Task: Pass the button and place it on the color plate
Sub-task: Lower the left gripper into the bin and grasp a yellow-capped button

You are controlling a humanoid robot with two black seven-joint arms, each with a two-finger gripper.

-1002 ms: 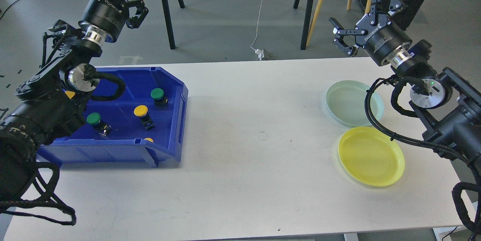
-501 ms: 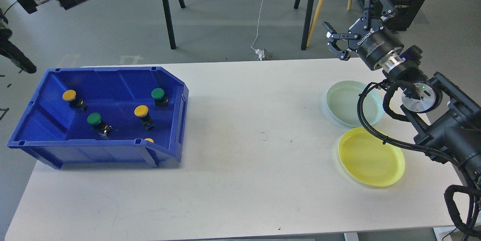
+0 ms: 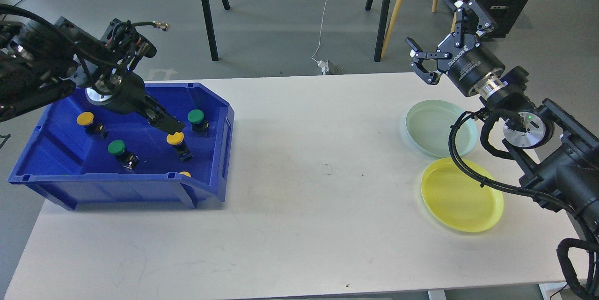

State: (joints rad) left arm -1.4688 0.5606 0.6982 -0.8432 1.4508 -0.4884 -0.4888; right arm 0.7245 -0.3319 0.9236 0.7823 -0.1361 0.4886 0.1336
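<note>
My left gripper (image 3: pixel 164 124) is down in the blue bin (image 3: pixel 213 117), right above a yellow button (image 3: pixel 176 139).

I cannot tell if its jaws are wide or narrow, as it looks dark and small from here. The bin sits on the left side of the white table (image 3: pixel 299 187). Inside it I see a second yellow button (image 3: pixel 85 119) at the back left, a green button (image 3: pixel 116 148) near the middle, another green button (image 3: pixel 196 116) at the back right, and a bit of yellow (image 3: pixel 185 174) peeking over the front wall. My right gripper (image 3: pixel 437 42) hangs in the air past the far edge of the table with its jaws wide and nothing in them. A pale green plate (image 3: pixel 433 127) and a yellow plate (image 3: pixel 461 194) lie side by side on the right, both bare.
</note>
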